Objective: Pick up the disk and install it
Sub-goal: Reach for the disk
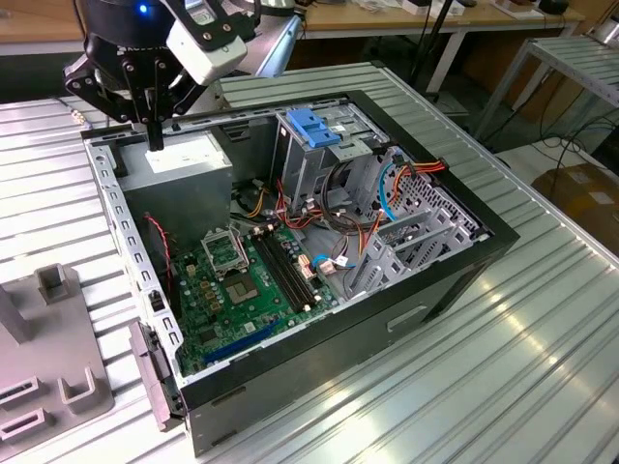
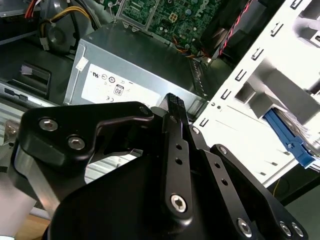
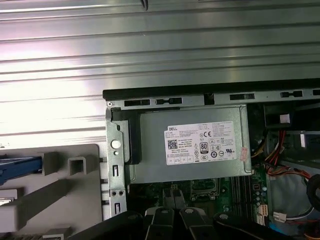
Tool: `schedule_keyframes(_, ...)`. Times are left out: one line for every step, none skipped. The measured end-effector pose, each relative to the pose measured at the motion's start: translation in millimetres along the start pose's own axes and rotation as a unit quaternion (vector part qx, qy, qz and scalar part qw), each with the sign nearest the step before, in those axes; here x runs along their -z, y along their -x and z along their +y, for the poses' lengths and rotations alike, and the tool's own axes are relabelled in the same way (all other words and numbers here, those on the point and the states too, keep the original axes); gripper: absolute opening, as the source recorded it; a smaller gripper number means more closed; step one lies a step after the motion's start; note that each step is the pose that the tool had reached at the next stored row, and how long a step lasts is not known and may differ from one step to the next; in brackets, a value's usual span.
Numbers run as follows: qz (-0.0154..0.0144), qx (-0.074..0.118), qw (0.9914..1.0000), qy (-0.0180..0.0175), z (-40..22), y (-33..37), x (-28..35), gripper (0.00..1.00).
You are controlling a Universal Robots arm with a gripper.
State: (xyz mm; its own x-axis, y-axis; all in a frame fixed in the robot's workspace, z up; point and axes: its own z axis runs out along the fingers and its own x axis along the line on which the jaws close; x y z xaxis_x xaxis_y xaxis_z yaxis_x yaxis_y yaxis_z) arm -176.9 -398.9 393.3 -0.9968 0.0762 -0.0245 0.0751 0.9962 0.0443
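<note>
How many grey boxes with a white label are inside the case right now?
1: the power supply, in the corner of the case nearest the gripper. The drive cage and cables may hide others.

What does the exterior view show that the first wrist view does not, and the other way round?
Exterior view: the blue bracket topping the drive cage. First wrist view: a light-blue rail, perhaps the disk's, at the side of the grey fixture. Both: the gripper at the power-supply box, the motherboard, the grey fixture.
</note>
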Motion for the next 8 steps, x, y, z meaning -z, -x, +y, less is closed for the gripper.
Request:
schedule_keyframes(0.0, 0.0, 1.0, 0.0, -0.1, -1.3, 0.0, 0.1)
schedule_keyframes(0.0, 0.0, 1.0, 0.0, -0.2, -2.4, 0.0, 0.1)
schedule_keyframes(0.0, 0.0, 1.0, 0.0, -0.3, -4.2, 0.1, 0.1)
schedule_keyframes(0.0, 0.0, 1.0, 0.0, -0.4, -5.7, 0.1, 0.1)
schedule_keyframes(0.0, 0.0, 1.0, 0.0, -0.5, -6.7, 0.2, 0.1)
schedule_keyframes(0.0, 0.0, 1.0, 0.0, -0.6, -7.6, 0.2, 0.1)
schedule_keyframes(0.0, 0.0, 1.0, 0.0, -0.6, -8.5, 0.2, 0.1)
schedule_keyframes(0.0, 0.0, 1.0, 0.0, -0.7, -9.5, 0.2, 0.1)
